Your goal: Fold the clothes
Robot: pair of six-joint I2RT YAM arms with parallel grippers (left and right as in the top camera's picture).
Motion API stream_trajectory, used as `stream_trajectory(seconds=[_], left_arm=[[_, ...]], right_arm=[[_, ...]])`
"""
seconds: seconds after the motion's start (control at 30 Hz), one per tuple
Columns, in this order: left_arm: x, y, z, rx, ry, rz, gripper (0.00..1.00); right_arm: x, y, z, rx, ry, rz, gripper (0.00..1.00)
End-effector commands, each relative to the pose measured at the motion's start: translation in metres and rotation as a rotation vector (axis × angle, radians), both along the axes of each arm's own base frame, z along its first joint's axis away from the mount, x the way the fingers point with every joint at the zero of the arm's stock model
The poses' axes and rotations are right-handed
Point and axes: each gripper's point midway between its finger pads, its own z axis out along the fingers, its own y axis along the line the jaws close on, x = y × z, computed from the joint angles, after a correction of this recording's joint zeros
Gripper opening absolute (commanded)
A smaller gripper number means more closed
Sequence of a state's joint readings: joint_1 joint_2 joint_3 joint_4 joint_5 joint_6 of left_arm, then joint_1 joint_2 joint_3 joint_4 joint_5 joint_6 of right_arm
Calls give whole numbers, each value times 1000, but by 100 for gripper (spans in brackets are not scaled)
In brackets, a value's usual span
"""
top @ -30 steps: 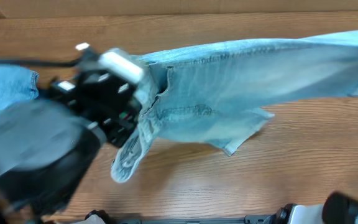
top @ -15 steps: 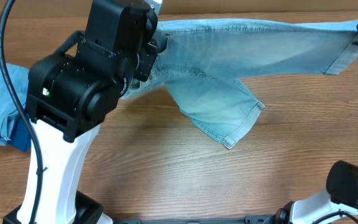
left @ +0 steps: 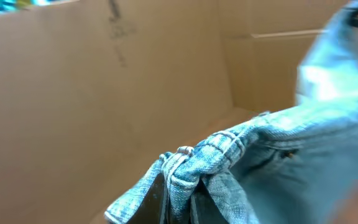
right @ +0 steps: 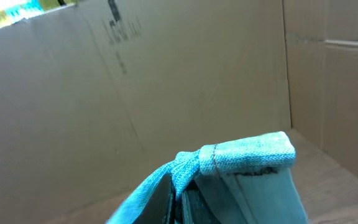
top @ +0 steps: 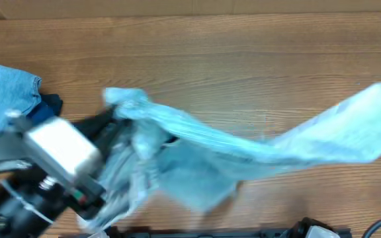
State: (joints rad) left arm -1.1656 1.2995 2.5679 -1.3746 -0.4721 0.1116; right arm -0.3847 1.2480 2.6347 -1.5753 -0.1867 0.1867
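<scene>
The shorts (top: 243, 149), a moment ago stretched along the far desk (top: 243, 46), have swung nearer, sagging and blurred in mid-air. The left claw (left: 178, 200) clamps the waistband (left: 210, 155) and the right claw (right: 178, 202) a cuff (right: 247, 152). This is likely a flattening shake before folding.

You see the shorts (top: 210, 142) in pale, faded light blue. The table (top: 243, 59) is brown with wood grain. At upper left, a navy cloth (top: 51, 103) shows beside light-blue fabric (top: 5, 92). The wrist views' wall (left: 73, 93) is tan with dark printed marks.
</scene>
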Motion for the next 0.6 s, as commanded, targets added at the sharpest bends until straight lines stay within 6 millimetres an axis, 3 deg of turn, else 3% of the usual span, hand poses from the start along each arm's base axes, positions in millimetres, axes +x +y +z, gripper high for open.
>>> stream_trajectory(seconds=[0.0,0.1,0.17,0.27,0.33,0.4,0.5,0.57], left_arm=[[40,17,-8,97,-22,310,4],[72,14,-27,239,-13,513,4],[109,9,-51,328,47,604,4],[172,0,-102,381,232,557,4],[222,-2,-150,378,400,490,4],[274,10,-203,367,551,514,4],[337,23,-284,398,708,543,4],[364,29,-329,421,771,559,4]], right_arm=[[57,-24,-37,70,176,-5,4],[112,-34,-82,165,351,61,4],[151,-44,-118,230,472,91,4],[201,-59,-173,305,627,111,4],[227,-65,-207,342,715,119,4],[250,-66,-241,368,791,133,4],[285,-63,-291,393,887,161,4],[305,-59,-313,391,908,178,4]])
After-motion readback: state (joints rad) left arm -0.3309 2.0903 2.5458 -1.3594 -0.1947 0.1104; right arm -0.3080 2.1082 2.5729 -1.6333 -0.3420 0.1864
